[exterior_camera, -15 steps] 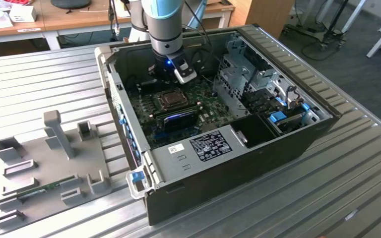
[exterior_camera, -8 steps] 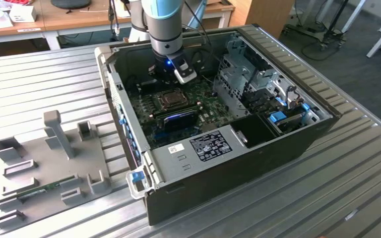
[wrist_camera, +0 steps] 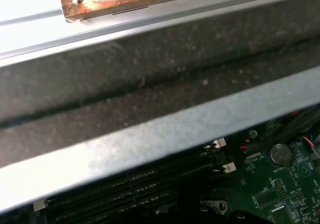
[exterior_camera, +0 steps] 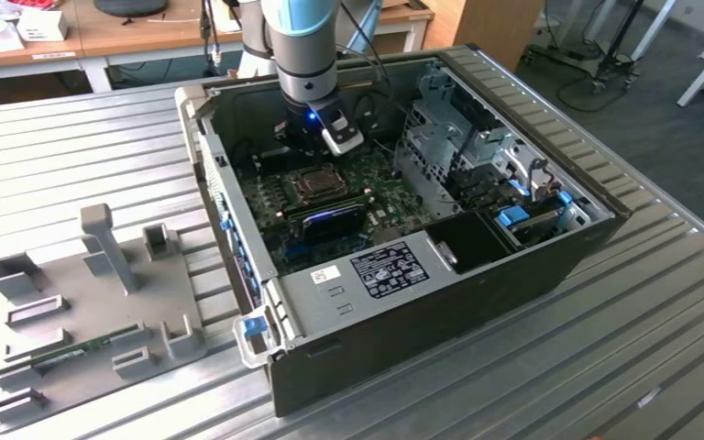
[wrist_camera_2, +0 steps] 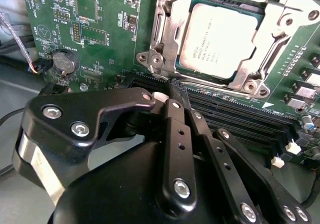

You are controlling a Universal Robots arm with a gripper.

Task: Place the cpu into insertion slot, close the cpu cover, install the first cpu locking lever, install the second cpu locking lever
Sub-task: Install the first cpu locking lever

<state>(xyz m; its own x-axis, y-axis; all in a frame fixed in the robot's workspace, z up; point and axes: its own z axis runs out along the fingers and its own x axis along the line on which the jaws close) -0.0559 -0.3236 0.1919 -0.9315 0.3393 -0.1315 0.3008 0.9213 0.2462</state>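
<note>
The cpu lies flat in the insertion slot, its silvery top facing up. The cpu cover is down around it, framing the chip. In the exterior view the slot sits on the green board inside the open computer case, and my gripper hangs just beyond it, low inside the case. In the second wrist view the black fingers run together to a tip at the slot's near edge, over the memory slots. My gripper is shut, with nothing seen between the fingers.
Long black memory slots run beside the socket, and a coin battery sits on the board. A metal drive cage stands at the exterior view's right. The case wall is close by. A grey fixture plate lies outside the case.
</note>
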